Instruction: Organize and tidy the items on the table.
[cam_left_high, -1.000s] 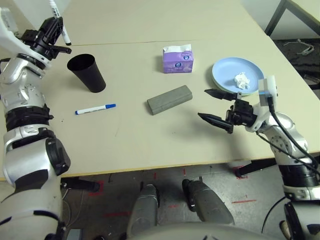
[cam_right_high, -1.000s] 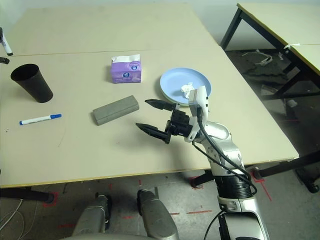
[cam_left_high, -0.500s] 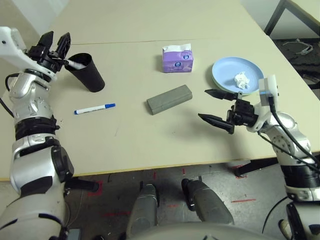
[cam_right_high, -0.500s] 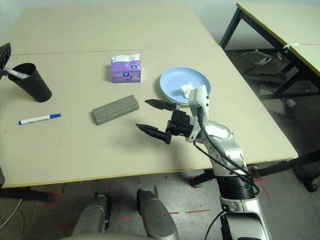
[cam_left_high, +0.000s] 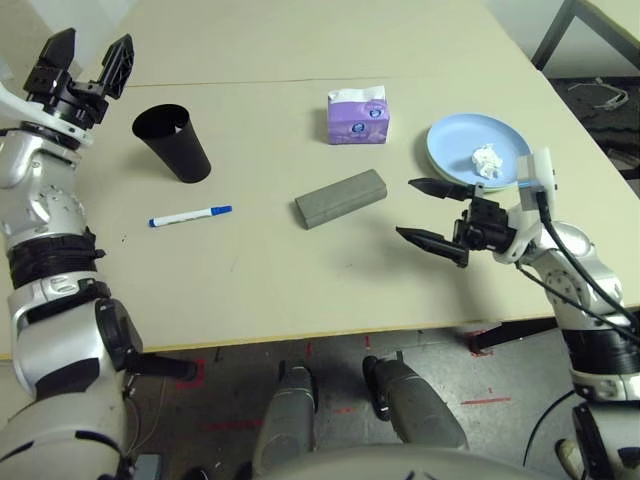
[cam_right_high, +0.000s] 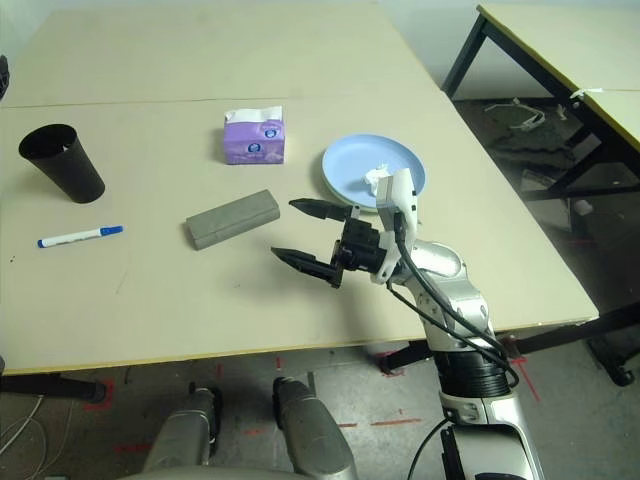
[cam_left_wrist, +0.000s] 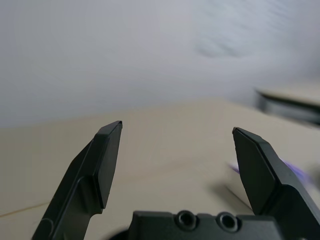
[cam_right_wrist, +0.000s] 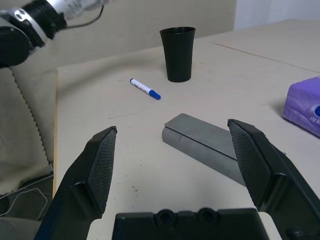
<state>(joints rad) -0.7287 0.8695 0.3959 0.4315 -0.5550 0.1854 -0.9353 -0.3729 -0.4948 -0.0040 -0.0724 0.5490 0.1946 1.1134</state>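
The pale beige bench (cam_left_high: 300, 290) carries everything, a thin seam crossing its far part. The robot's left hand (cam_left_high: 85, 62) hangs raised at the bench's far left corner, above and left of the cup, its two black fingers spread wide with nothing between them. The right hand (cam_left_high: 432, 212) hovers over the near right part of the bench, pointing toward the left side, its fingers likewise wide apart and empty (the wrist view shows the case lying well beyond the fingertips).

The blue plate (cam_left_high: 455, 140) sits at the right, stacked on a green plate whose edge just peeks out at its near-left rim. The grey glasses case (cam_left_high: 341, 198) lies flat near the middle, its long axis running from near-left to far-right. The black cup (cam_left_high: 172, 143) stands on its narrow base, slightly tilted in the head view, mouth upward, on the left. The purple tissue pack (cam_left_high: 357, 118) stands behind the case, its printed face toward the robot. The blue-capped marker (cam_left_high: 190, 216) lies between the cup and the near edge, nearly crosswise, cap toward the right. The white tissue wad (cam_left_high: 486, 161) rests on the blue plate.
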